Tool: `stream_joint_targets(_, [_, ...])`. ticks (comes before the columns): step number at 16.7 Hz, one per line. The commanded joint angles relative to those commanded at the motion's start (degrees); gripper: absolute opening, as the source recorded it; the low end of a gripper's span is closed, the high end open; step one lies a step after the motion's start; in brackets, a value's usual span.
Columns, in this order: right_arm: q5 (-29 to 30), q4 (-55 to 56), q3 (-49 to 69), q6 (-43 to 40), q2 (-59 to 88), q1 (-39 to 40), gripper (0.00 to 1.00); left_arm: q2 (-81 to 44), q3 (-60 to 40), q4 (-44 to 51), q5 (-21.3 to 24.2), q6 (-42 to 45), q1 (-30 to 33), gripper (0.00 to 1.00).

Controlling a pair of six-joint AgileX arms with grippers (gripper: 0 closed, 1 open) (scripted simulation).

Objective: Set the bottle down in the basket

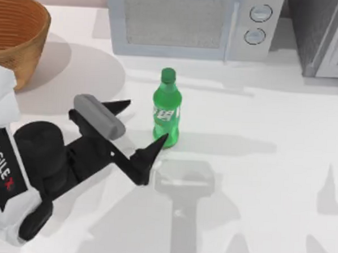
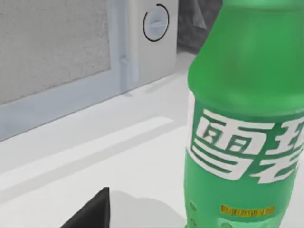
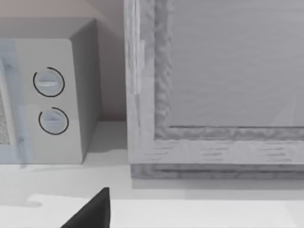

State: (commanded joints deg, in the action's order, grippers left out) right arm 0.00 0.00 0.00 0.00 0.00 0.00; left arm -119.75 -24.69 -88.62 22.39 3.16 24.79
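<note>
A: Bottle [image 1: 167,109] status? Start near the arm.

B: Left gripper [image 1: 141,128] low over the table [image 1: 257,176], fingers spread wide, holding nothing. One fingertip [image 1: 158,143] is just at the bottle's base, the other sits out around 9 o'clock of the bottle. So the bottle lies at about 3 o'clock from the gripper, partly inside the open gap, not yet clamped.

A: Axis?

B: Upright, long axis vertical, cap at the top. Standing on the table near centre, in front of the microwave [image 1: 188,22].

A: Which arm is nearer?

B: Left, clearly. I'd judge it needs to slide in a little further toward 3 o'clock, then close round the body.

A: Look of the bottle?

B: Small bright green plastic, green screw cap, white lettering on the label [image 2: 237,152] round the middle; left wrist view has it very close. Likely light, smooth sides, could slip or tip if nudged.

A: Farther out?

B: Wicker basket [image 1: 18,33] at roughly 10 o'clock from the bottle, well apart, at the table's far left corner. Right gripper: fingers, cannot tell.
</note>
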Motion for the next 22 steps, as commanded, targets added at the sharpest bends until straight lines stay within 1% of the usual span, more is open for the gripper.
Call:
stream_joint_targets(8, [0.00, 0.00, 0.00, 0.00, 0.00, 0.00, 1.00, -0.80, -0.81, 0.16, -0.12, -0.02, 0.21, 1.00])
stream_joint_targets(16, [0.00, 0.00, 0.00, 0.00, 0.00, 0.00, 1.00, -6.58, -14.85, 8.01, -3.97, -0.53, 4.35, 1.00])
stream_joint_targets(21, [0.00, 0.00, 0.00, 0.00, 0.00, 0.00, 1.00, -7.11, -16.11, 8.77, -4.35, -0.58, 4.75, 1.00])
stream_joint_targets(22, [0.00, 0.00, 0.00, 0.00, 0.00, 0.00, 1.00, -7.11, -16.11, 8.77, -4.35, -0.58, 4.75, 0.92])
